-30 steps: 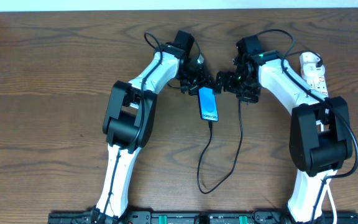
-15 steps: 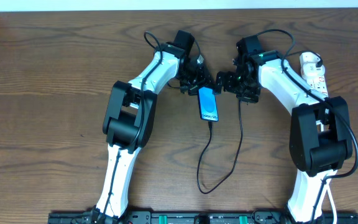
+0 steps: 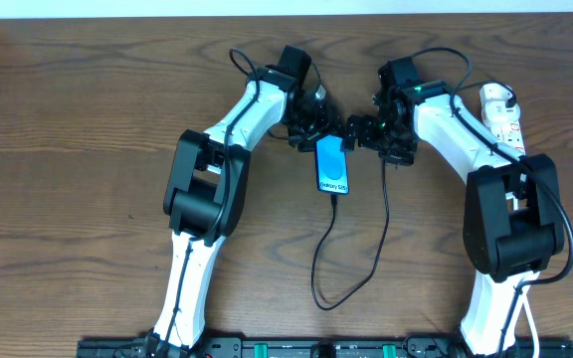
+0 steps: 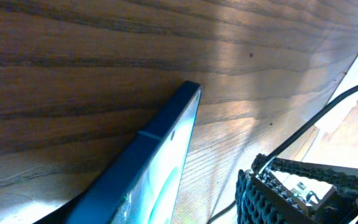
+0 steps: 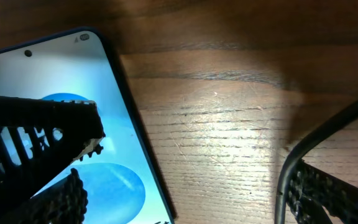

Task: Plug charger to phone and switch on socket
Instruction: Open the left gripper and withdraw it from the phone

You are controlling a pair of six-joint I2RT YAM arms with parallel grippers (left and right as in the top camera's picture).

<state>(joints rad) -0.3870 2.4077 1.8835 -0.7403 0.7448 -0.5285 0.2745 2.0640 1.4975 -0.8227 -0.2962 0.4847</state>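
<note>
The phone [image 3: 332, 168] lies between both grippers, its blue screen lit. My left gripper [image 3: 315, 130] is at the phone's far end and looks shut on it. In the left wrist view the phone [image 4: 157, 165] shows edge-on and runs off the bottom of the picture. My right gripper [image 3: 367, 131] is open just right of the phone's far end. Its fingers straddle bare wood beside the screen [image 5: 42, 71]. The black charger cable [image 3: 316, 283] meets the phone's near edge, loops down and runs up under the right gripper. It passes my right finger [image 5: 284, 180]. The white socket [image 3: 500, 112] lies far right.
The white wall edge runs along the far side of the wooden table [image 3: 88, 119]. The right arm's links stand between the phone and the socket. The right gripper's body [image 4: 297, 193] shows in the left wrist view, close to the phone.
The phone has shifted slightly left, and the cable loop below it has moved left with it. Both arms have stayed nearly in place.
</note>
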